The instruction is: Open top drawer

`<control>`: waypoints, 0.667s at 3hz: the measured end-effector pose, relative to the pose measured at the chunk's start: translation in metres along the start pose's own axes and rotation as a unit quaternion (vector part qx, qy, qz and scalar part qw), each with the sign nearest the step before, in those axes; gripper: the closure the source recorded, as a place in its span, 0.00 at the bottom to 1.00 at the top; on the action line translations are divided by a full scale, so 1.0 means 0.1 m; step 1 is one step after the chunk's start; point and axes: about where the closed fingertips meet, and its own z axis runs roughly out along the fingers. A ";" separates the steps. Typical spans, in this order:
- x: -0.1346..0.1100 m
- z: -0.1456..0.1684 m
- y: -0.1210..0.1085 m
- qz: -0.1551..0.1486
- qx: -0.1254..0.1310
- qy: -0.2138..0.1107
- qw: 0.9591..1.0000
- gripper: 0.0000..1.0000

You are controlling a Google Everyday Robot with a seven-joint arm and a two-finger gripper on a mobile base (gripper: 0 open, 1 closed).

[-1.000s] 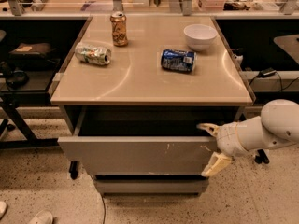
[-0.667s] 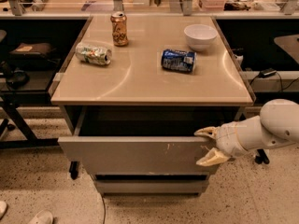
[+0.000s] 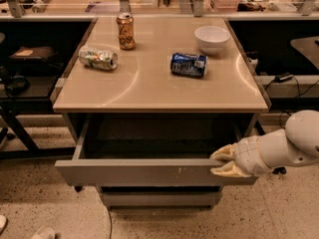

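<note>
The top drawer (image 3: 139,172) stands pulled well out from under the tan table top (image 3: 159,91). Its long grey front panel has small white scuffs right of centre, and its shallow dark interior (image 3: 159,141) shows. My gripper (image 3: 220,163), cream-coloured on a white arm (image 3: 284,146), comes in from the right. It sits at the right end of the front panel, with one finger above the panel's top edge and one in front. The fingers are drawn close together on the panel.
On the table top lie a crushed silver-green can (image 3: 98,58), an upright orange can (image 3: 125,31), a blue can on its side (image 3: 188,64) and a white bowl (image 3: 212,38). A narrower grey drawer front (image 3: 159,198) sits below. Dark desks stand left and right; cables run at right.
My fingers have narrowed from wide apart to close together at the panel's right end. The top drawer has slid a little farther out toward me.
</note>
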 end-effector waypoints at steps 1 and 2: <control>-0.03 -0.05 0.04 0.001 0.000 0.000 1.000 1.00; -0.03 -0.05 0.04 0.001 0.000 0.000 1.000 0.80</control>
